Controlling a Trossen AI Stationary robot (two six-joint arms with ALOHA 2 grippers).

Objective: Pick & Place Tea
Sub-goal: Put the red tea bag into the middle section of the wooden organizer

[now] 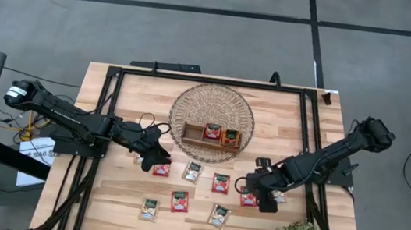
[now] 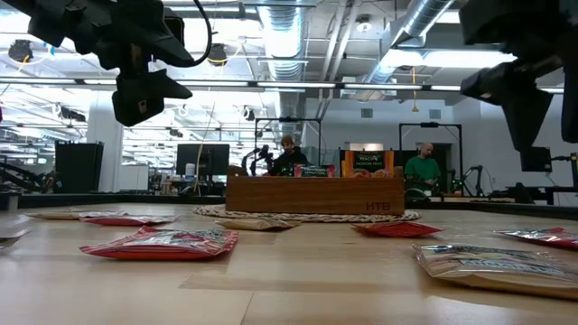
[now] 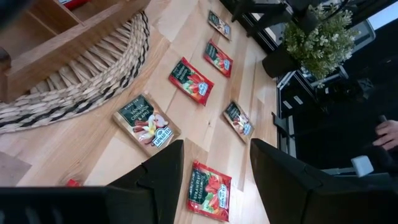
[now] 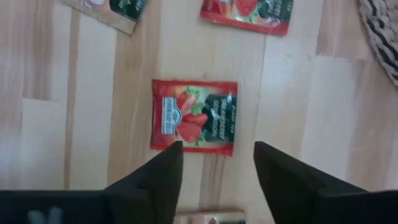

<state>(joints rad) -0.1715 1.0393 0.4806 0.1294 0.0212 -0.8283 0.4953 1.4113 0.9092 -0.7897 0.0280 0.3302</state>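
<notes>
**Sachets loose on the counter, both tools empty**

Sachets lie scattered over the wooden counter [image 1: 284, 117] in front of the round wicker basket [image 1: 191, 101]. The wooden tray [image 1: 195, 136] sits on the basket; from above, two sachets show in it, a red one [image 1: 212, 132] and an orange one [image 1: 230, 138], in the middle and right compartments.

The left tool [image 1: 159, 159] hangs just beside a red sachet [image 1: 161, 169], its body covering part of that packet in the high view. Its wrist camera shows the two fingers [image 3: 158, 177] standing wide apart with nothing between them; past them lie a pale sachet with a dark-green top [image 3: 146, 121] and a red strawberry sachet [image 3: 208, 191], the latter in full view between the fingertips.

The right tool [image 1: 264, 203] hovers over the counter's right side, masking most of a pale sachet [image 1: 280, 196] beside it. Its fingers [image 4: 155, 180] are spread wide and empty, with a red strawberry sachet [image 4: 194, 116] lying flat just ahead of the tips, not touched. Three more packets are cut off at that view's edges.

In the low view, both tools are cropped by the frame. Two people are in the room behind, one in a dark top and one in a green shirt.
</notes>
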